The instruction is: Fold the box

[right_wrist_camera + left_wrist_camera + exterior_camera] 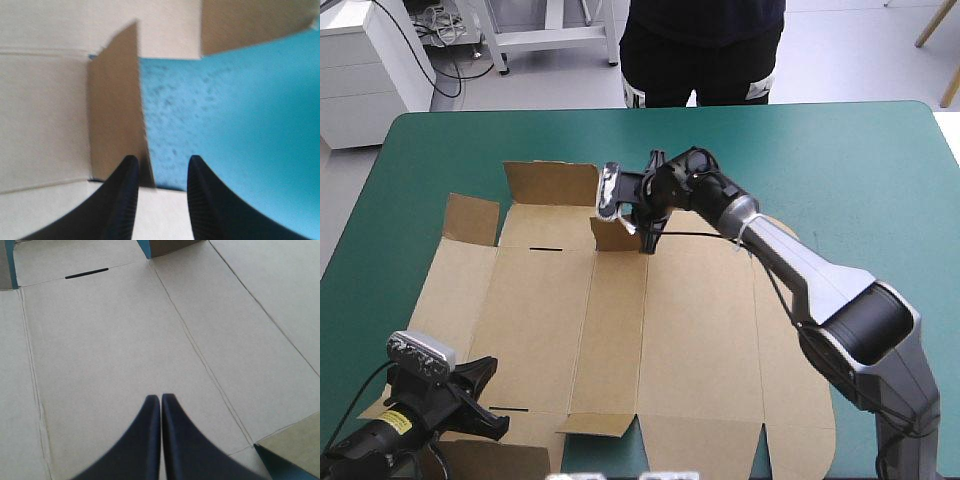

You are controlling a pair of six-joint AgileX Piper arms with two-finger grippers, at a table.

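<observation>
Box (670, 330): flat cut sheet of brown board, spread on teal-green table (860, 150), corner flaps raised.
Right gripper (160, 165): narrowly parted, astride far upright flap (117, 100).
Left gripper (160, 399): fingers pressed together, over near-left panel.

No text, brand, number or sign can be read in any view. The brown box (620, 330) shows plain board on every panel in sight. A small yellow sticker (392, 423) on the left arm (355, 448) carries dark marks too small to make out.
</observation>
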